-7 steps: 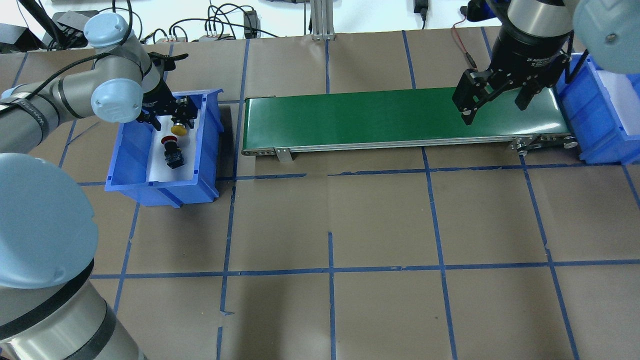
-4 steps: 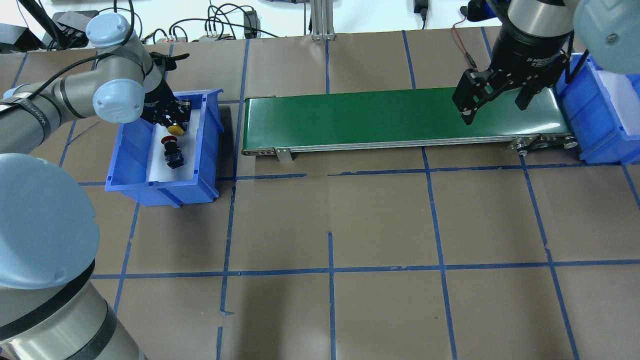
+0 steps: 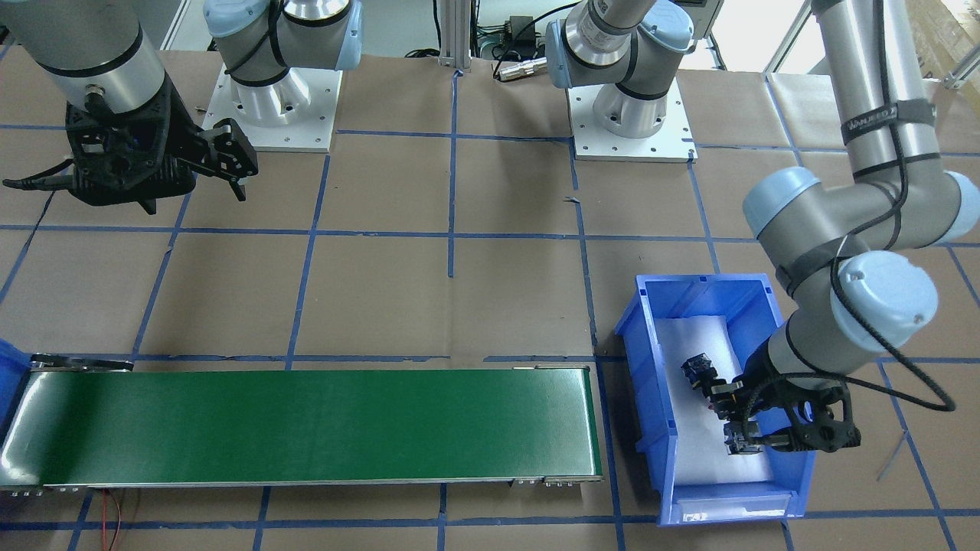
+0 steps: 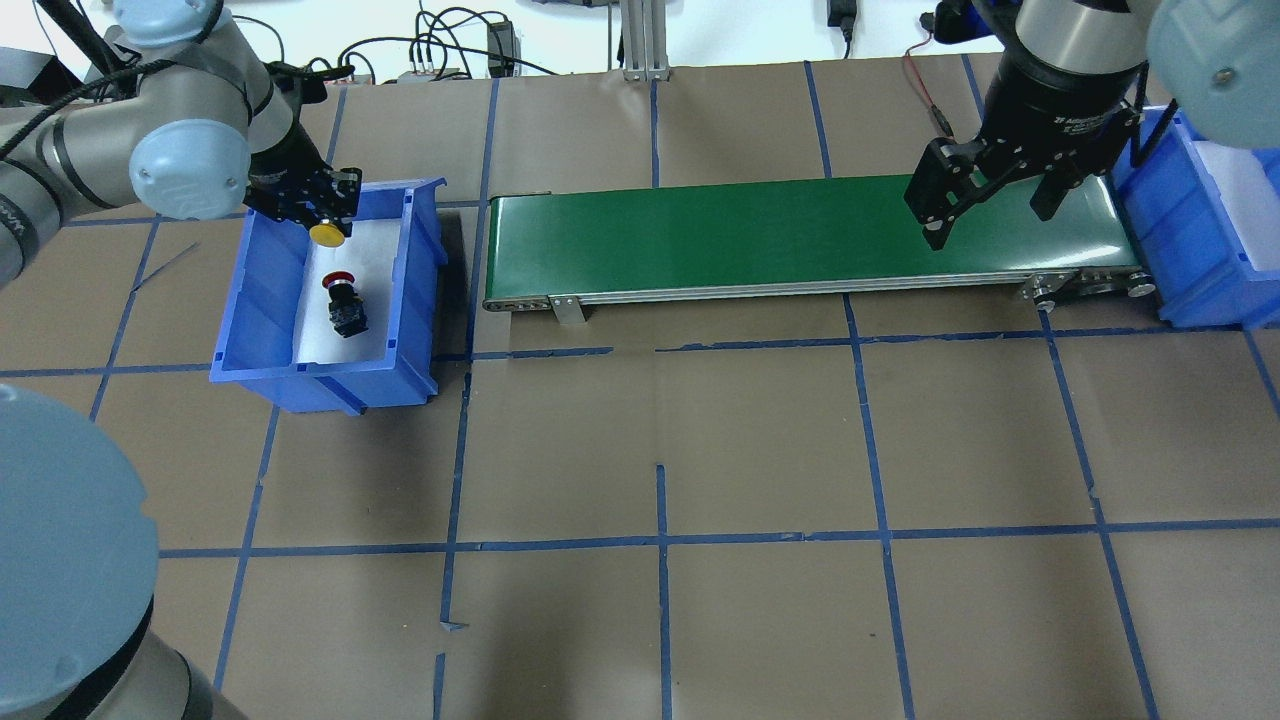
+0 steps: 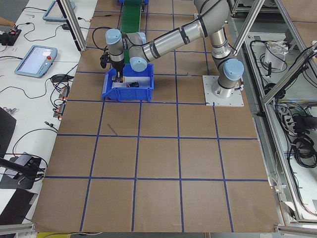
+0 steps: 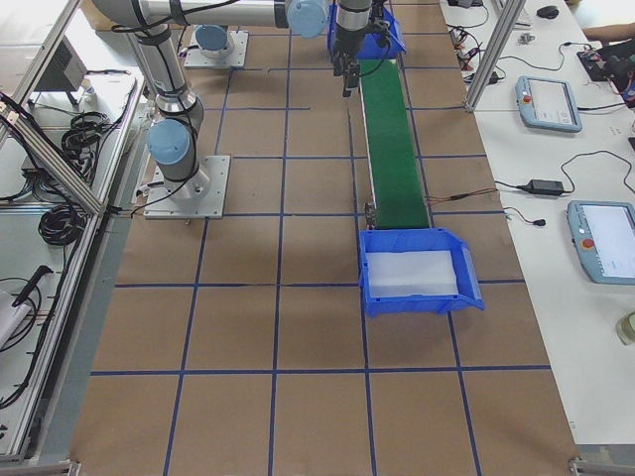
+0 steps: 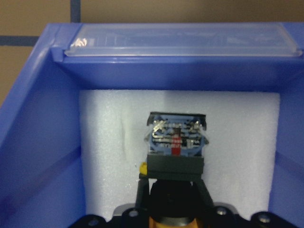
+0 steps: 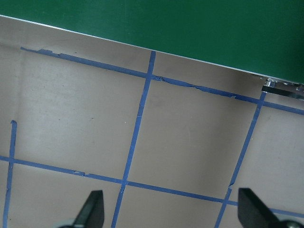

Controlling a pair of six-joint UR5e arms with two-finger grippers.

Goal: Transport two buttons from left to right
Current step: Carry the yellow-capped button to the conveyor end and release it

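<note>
The yellow button (image 4: 328,235) hangs sideways in my left gripper (image 4: 322,205), which is shut on it and holds it above the back of the left blue bin (image 4: 325,385). In the left wrist view its grey-blue contact block (image 7: 176,141) points away from the camera, over the bin's white foam. The red button (image 4: 343,298) lies on the foam in the middle of the bin and also shows in the front-facing view (image 3: 698,370). My right gripper (image 4: 990,215) is open and empty above the table in front of the right part of the green conveyor (image 4: 780,235); its fingertips (image 8: 93,209) stand wide apart.
A second blue bin (image 4: 1190,270) with white foam stands at the conveyor's right end and also shows in the exterior right view (image 6: 417,297). The conveyor runs between the two bins. Brown paper with blue tape lines covers the table (image 4: 660,450).
My left gripper closed on the yellow button and lifted it up and back from the foam. The red button and the right arm have not moved.
</note>
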